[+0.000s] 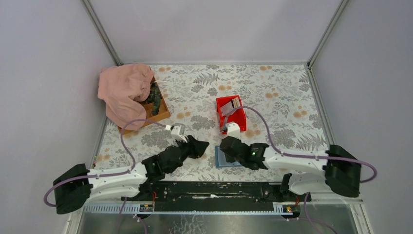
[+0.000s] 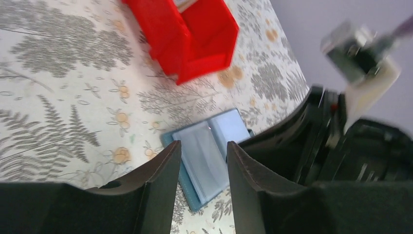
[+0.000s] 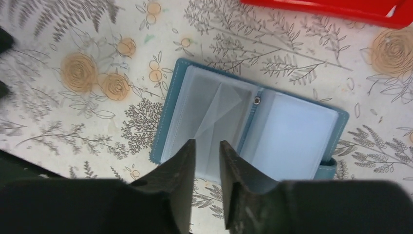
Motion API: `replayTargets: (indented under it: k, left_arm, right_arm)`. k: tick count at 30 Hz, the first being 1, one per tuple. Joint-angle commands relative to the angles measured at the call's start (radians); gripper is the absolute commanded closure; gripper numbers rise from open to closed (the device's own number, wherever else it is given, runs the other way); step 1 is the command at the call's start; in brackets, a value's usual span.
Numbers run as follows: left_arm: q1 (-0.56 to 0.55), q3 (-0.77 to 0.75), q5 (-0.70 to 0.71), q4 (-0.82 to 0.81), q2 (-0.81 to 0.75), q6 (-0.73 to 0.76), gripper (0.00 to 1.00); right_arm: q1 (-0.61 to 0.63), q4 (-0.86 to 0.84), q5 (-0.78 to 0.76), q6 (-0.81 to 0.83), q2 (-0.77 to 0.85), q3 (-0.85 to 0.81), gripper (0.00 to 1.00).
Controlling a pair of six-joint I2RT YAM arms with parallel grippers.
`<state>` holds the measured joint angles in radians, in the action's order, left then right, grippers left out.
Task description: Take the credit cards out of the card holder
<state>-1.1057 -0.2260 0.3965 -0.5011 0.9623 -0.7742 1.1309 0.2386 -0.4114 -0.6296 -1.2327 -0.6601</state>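
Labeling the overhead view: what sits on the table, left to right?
pink cloth → wooden box → left gripper → red bin. Card holder and right gripper share the bin's span, so they are left out of the order.

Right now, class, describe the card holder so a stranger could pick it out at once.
On the floral table, find the red bin near the middle; just toward the near edge from it lies the card holder. It alone is flat and blue, lying open with clear sleeves and a small round snap at its spine.
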Motion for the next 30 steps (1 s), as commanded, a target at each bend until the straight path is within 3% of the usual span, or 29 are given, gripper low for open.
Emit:
replayTargets:
  k: [1, 6, 12, 18, 21, 27, 30]
  left_arm:
    - [-0.006, 0.054, 0.201, 0.152, -0.116, -0.112, 0.55]
    - [-0.005, 0.071, 0.261, 0.276, -0.206, -0.135, 0.56]
    - [-0.006, 0.103, 0.258, 0.301, -0.247, -0.145, 0.57]
    - [-0.006, 0.147, 0.242, 0.301, -0.285, -0.164, 0.57]
    - [-0.005, 0.163, 0.236, 0.306, -0.307, -0.165, 0.57]
    - [-0.005, 0.165, 0.228, 0.328, -0.337, -0.154, 0.57]
    - [-0.006, 0.166, 0.223, 0.322, -0.337, -0.154, 0.57]
  right_arm:
    - [0.07, 0.03, -0.108, -0.055, -0.137, -0.093, 0.73]
    - [0.114, 0.025, -0.131, -0.088, -0.255, -0.153, 0.75]
    - [0.126, 0.04, -0.16, -0.1, -0.323, -0.173, 0.61]
    - [0.158, 0.098, -0.183, -0.129, -0.394, -0.213, 0.59]
    - [0.167, 0.119, -0.205, -0.154, -0.42, -0.222, 0.68]
    - [0.176, 0.131, -0.221, -0.187, -0.4, -0.216, 0.97]
    - [0.178, 0.137, -0.234, -0.191, -0.375, -0.216, 1.0]
